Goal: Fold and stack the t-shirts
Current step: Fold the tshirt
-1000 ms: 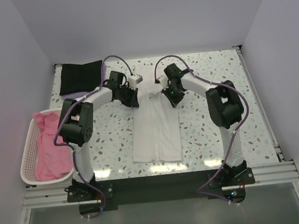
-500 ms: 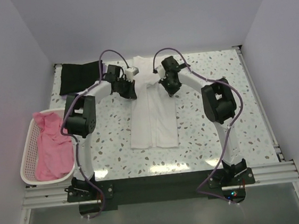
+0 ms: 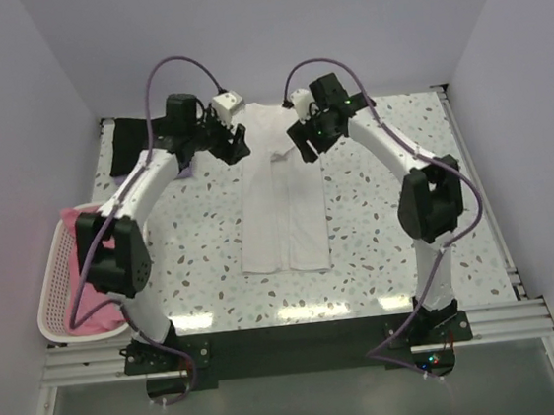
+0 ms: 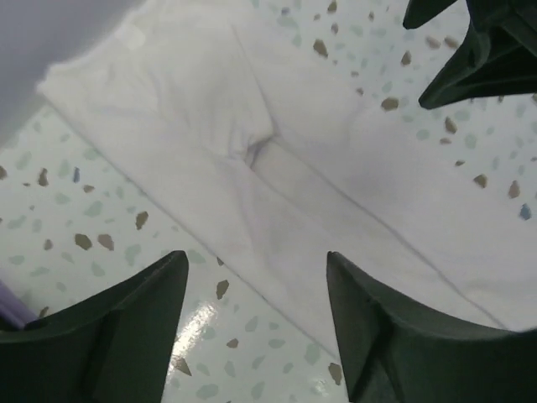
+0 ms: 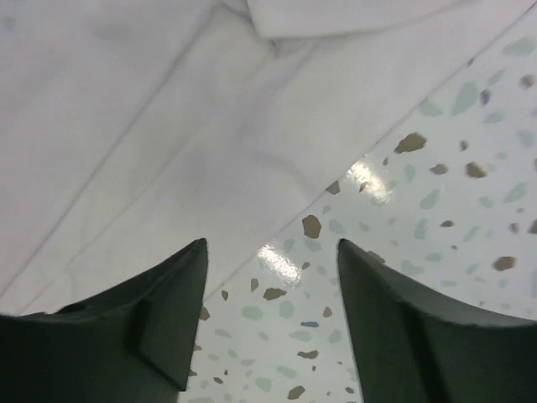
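Observation:
A white t-shirt (image 3: 281,202) lies flat on the speckled table as a long narrow strip, its sides folded in. It also fills the left wrist view (image 4: 252,126) and the right wrist view (image 5: 151,109). My left gripper (image 3: 239,144) hovers open over the strip's far left edge, with nothing between its fingers (image 4: 256,260). My right gripper (image 3: 300,141) hovers open over the far right edge, likewise holding nothing (image 5: 272,245). A folded black t-shirt (image 3: 130,144) sits at the back left corner. Pink t-shirts (image 3: 88,315) lie in the basket, partly hidden by the left arm.
The pale pink lattice basket (image 3: 52,281) stands at the table's left edge. White walls close in the table at the back and both sides. The right gripper's dark fingers (image 4: 478,59) show at the top right of the left wrist view.
Both grippers went from shut to open and let go of the white t-shirt's side edges. Both arms stretched toward the back and lifted; the shirt now lies flat.

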Motion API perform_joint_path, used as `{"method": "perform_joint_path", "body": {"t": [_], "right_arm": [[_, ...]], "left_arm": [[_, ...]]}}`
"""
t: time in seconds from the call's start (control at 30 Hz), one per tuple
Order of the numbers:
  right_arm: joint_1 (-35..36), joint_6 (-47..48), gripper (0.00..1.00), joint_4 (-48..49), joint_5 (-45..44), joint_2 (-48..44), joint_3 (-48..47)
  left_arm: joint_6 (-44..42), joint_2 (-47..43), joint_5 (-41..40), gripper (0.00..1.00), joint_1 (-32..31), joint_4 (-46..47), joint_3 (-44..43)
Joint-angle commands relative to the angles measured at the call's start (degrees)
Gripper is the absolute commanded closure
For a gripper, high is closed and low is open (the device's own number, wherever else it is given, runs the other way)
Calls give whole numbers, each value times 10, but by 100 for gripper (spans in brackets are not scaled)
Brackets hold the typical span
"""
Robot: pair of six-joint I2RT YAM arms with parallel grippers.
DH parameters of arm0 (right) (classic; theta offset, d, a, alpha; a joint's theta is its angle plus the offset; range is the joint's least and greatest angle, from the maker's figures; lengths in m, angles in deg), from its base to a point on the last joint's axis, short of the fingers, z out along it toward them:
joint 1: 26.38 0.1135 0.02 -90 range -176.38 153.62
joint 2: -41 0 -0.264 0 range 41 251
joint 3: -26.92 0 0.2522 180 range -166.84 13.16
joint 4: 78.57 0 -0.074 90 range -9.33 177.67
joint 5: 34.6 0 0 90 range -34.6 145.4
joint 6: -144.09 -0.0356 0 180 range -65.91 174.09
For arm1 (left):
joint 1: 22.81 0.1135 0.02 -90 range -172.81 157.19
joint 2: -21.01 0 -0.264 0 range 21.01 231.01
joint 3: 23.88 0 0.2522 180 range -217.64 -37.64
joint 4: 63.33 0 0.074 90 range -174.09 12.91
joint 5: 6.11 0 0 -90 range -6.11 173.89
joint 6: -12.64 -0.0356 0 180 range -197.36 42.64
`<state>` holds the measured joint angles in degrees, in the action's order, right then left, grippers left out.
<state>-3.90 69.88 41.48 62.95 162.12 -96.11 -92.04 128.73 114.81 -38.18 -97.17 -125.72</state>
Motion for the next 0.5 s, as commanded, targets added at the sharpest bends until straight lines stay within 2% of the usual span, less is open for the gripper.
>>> {"method": "perform_joint_path", "body": {"t": [0.0, 0.03, 0.07, 0.13, 0.17, 0.23, 0.33, 0.37, 0.4, 0.47], "right_arm": [[-2, 51, 29, 2, 69, -181, -11], [-2, 56, 22, 10, 75, -203, 1], [-1, 60, 13, 32, 90, -228, 13], [-2, 88, 8, 50, 110, -288, 63], [-1, 95, 1, 69, 119, -307, 83], [1, 117, 1, 85, 134, -344, 141], [9, 184, 1, 38, 185, -395, 182], [19, 234, 1, -14, 225, -412, 191], [28, 248, 1, -35, 231, -421, 218], [69, 286, 1, -64, 238, -451, 264]], "left_arm": [[-100, -144, 22, 23, 4, 40, 25], [-115, -190, 35, 9, 4, 39, 35], [-136, -210, 51, 0, 4, 29, 55], [-195, -275, 96, 0, 3, 23, 88], [-207, -297, 106, 0, 3, 24, 124], [-251, -354, 128, 0, 0, 17, 160], [-341, -389, 130, 0, -25, -84, 197], [-378, -390, 128, 0, -40, -162, 209], [-428, -391, 123, 0, -47, -193, 219], [-472, -397, 130, 0, -48, -245, 269]]}}
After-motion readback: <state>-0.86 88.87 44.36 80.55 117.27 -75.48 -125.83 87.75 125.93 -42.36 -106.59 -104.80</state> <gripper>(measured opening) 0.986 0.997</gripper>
